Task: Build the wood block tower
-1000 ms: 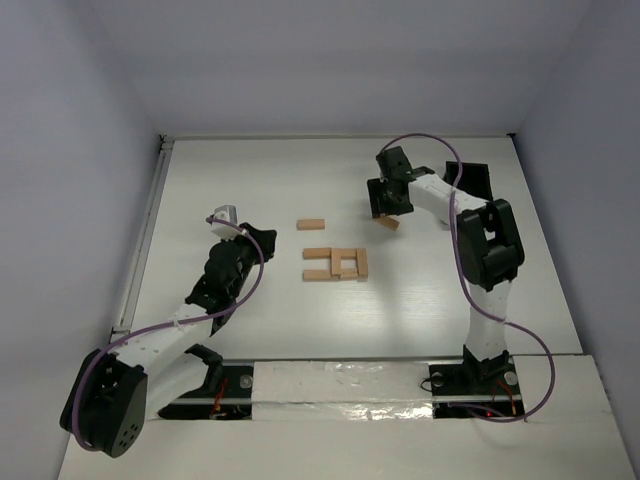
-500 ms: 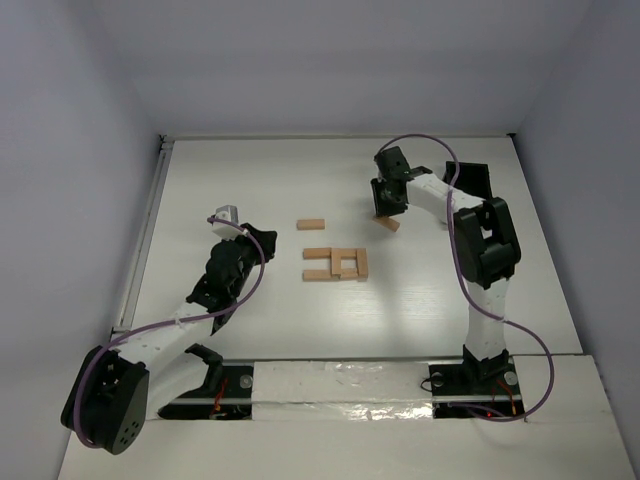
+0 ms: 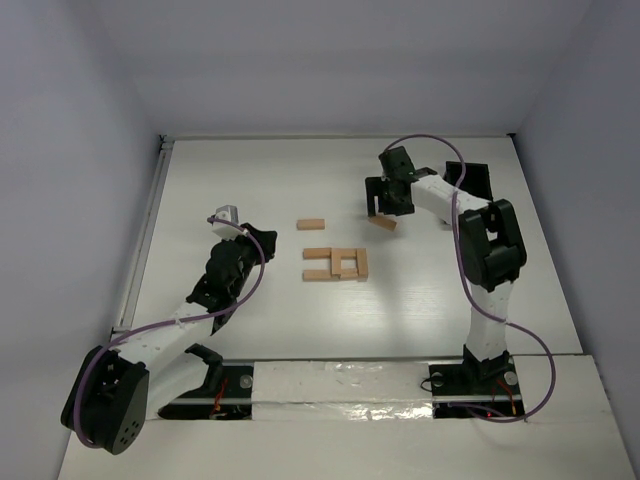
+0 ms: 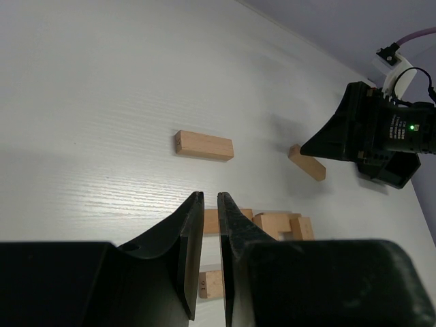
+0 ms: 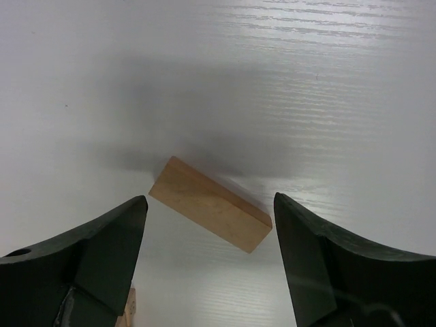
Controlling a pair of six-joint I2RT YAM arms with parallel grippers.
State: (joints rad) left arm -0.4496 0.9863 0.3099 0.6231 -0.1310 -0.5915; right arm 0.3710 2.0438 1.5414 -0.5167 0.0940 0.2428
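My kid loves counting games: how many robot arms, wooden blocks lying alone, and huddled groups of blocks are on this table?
Robot arms: 2, the left arm and the right arm
Lone wooden blocks: 2, one and another
Block group: 1
Total: 5

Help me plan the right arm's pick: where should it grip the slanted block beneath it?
I'd pinch the slanted block mid-length across its long side faces, from above. It lies flat and skewed between the open right gripper's fingers, so square the wrist first.
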